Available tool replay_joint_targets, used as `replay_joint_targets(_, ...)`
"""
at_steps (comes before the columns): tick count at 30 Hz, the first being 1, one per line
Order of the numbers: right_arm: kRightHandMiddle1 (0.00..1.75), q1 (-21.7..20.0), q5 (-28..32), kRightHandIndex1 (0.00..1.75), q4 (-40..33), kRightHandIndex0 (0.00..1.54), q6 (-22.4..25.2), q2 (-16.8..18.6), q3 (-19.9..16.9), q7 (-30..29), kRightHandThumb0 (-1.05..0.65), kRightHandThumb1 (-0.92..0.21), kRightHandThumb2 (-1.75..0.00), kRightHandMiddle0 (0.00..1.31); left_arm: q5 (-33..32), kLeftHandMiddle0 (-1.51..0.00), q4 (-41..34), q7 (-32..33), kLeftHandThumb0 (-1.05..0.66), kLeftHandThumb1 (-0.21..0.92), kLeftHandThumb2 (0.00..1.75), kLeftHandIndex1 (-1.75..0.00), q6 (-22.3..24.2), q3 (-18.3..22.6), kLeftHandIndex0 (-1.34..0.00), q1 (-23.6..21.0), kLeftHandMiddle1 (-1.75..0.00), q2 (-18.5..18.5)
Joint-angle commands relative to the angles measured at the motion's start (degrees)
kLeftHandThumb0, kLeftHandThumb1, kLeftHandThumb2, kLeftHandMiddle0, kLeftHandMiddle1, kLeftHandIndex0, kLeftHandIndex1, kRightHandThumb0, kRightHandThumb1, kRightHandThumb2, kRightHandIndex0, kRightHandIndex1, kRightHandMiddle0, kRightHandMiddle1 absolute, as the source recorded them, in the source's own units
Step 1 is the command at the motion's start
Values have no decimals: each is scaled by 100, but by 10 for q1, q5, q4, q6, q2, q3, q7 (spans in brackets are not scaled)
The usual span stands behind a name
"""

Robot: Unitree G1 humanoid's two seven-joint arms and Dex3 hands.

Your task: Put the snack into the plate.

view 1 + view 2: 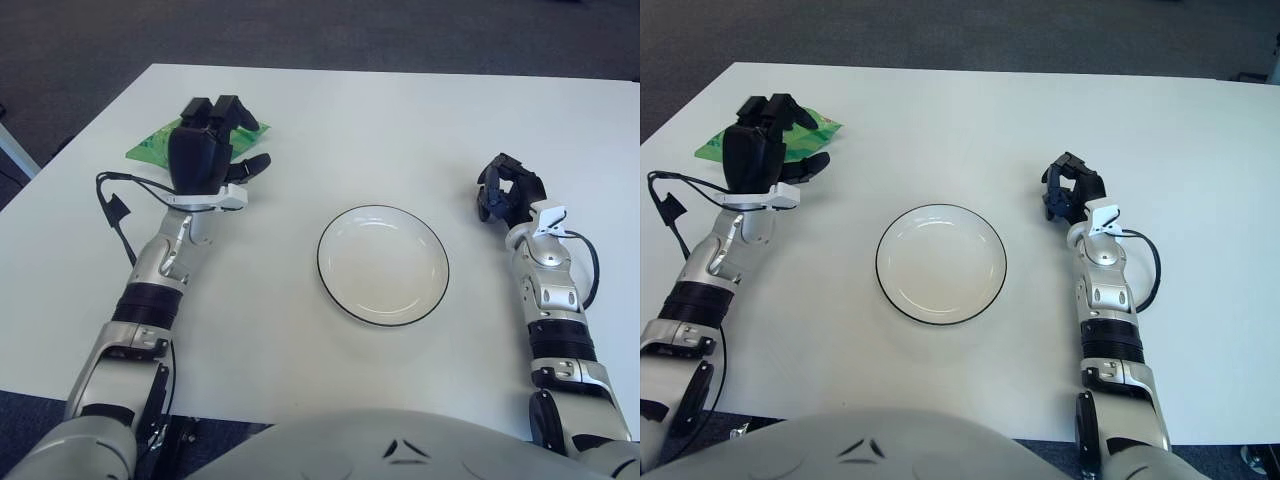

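On the table (330,120), left eye view:
Count: you have one green snack bag (150,145), one white plate (383,264), and two hands.
Snack: it lies at the far left of the table, well apart from the plate, mostly hidden behind your left hand.
Left hand (205,155): raised over the bag, back of the hand toward the camera, fingers (225,110) spread and pointing away, gripping nothing you can see.
Right hand (508,190): right of the plate, fingers curled in, empty.

Across the table, right eye view:
Snack: only its green edges show on both sides of your left hand.
Plate: empty, black-rimmed, between your two forearms.
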Motion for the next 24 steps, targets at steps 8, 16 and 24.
replay_joint_targets(8, 175, 35, -7, 175, 25, 118, 36, 12, 16, 15, -43, -57, -102, 46, 68, -4, 18, 43, -84, 88, 52, -127, 152, -8, -2, -38, -87, 7)
replay_joint_targets(16, 175, 32, -15, 175, 32, 116, 39, 6, 25, 20, -42, -54, -104, 44, 64, 0, 64, -35, -96, 92, 50, -102, 240, -30, 0, -110, -47, 1)
replay_joint_targets(24, 175, 29, -16, 175, 40, 114, 37, 1, 30, 23, -42, -56, -102, 43, 63, 0, 226, -55, -104, 92, 76, -85, 269, -75, 0, -195, -31, 17)
